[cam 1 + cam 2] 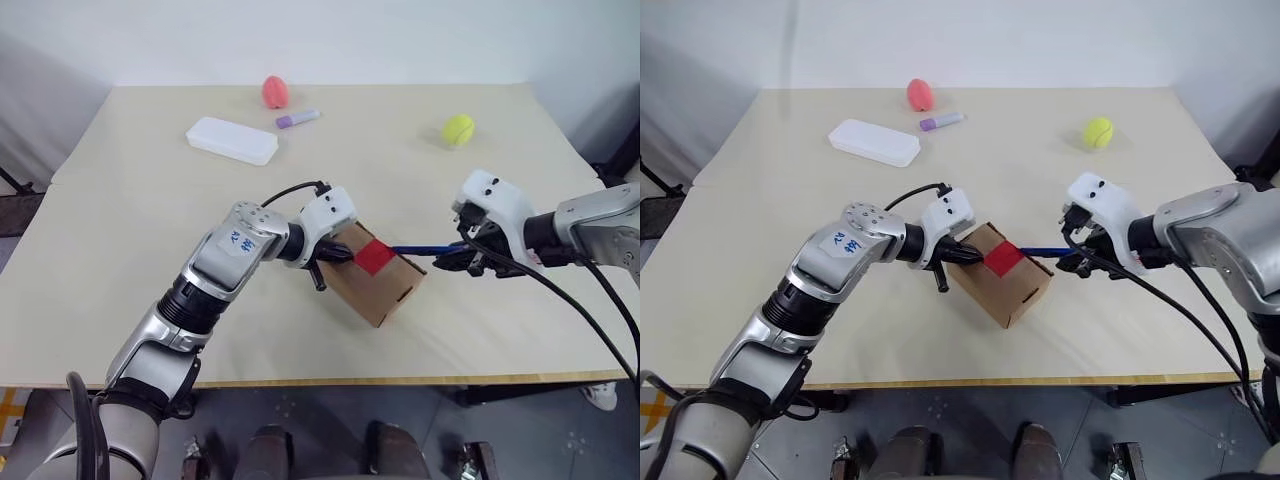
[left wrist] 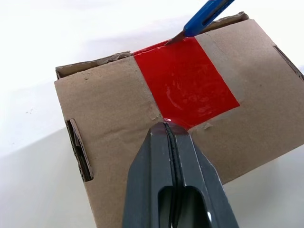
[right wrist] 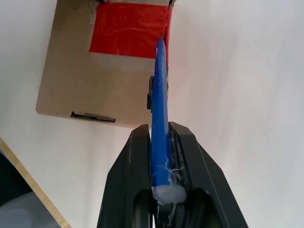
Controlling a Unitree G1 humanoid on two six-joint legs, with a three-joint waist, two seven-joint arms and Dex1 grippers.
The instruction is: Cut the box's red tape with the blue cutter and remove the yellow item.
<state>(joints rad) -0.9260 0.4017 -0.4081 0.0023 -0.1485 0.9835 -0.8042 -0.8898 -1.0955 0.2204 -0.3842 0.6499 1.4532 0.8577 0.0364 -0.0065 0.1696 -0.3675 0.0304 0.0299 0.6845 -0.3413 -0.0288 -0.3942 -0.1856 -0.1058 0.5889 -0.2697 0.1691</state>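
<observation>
The pale desk (image 1: 140,200) carried the box (image 1: 375,280), a white case (image 1: 232,140), purple marker (image 1: 298,119), pink egg-shaped object (image 1: 275,91) and tennis ball (image 1: 458,129).

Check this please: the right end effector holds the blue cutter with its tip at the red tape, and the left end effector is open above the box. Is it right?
Not fully. The left end effector is shut, its fingers pressed together against the box at the edge of the red tape, as the left wrist view shows. The rest is right: the right end effector holds the blue cutter, tip at the tape.
</observation>
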